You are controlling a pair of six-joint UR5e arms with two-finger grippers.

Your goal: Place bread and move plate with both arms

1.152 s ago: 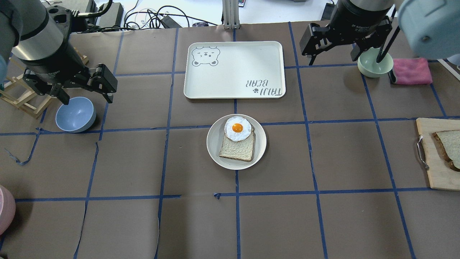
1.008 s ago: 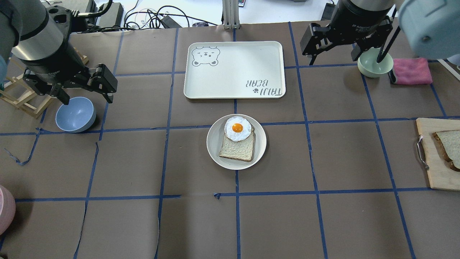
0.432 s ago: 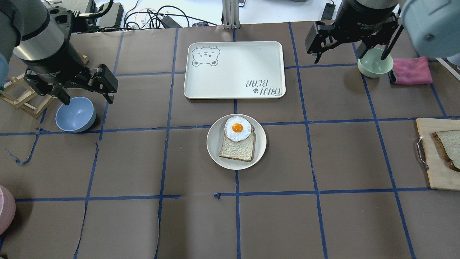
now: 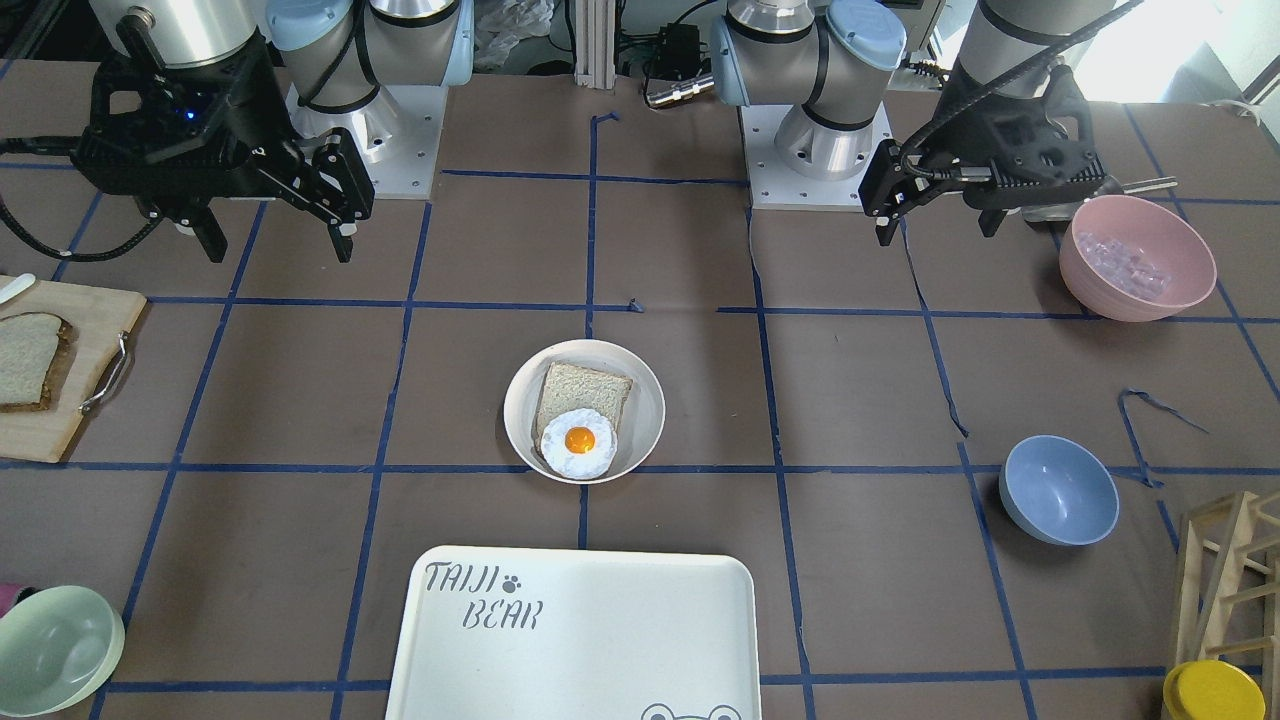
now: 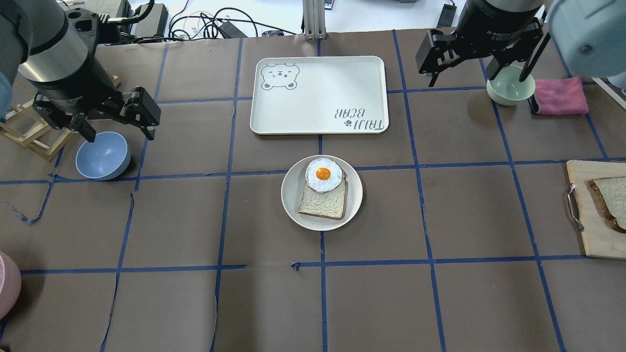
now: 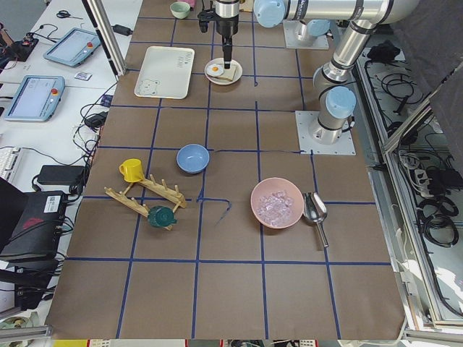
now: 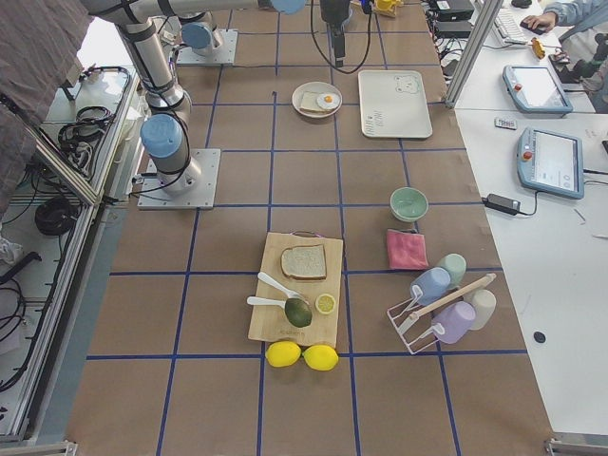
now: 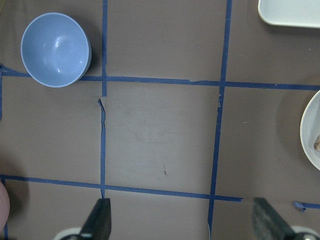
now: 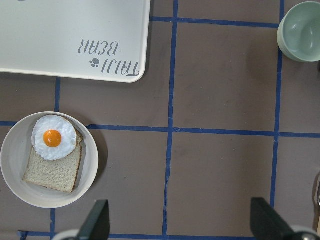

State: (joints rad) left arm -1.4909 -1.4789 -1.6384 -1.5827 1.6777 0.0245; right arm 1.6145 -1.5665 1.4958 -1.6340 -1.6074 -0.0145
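We see the left gripper (image 5: 120, 133) spread open and empty beside a blue bowl (image 5: 102, 155). The plate (image 5: 293, 205) sits mid-table, carrying a pale slice (image 5: 323, 205) and a fried egg (image 5: 324, 174). The right gripper (image 5: 462, 78) hangs open, empty. The bread (image 5: 614, 195) lies on a wooden board (image 5: 594, 230), far right.

The black two-finger right tool (image 5: 462, 80) now sits a little farther back and rightward over the brown paper-covered bench (image 5: 469, 210) than before.
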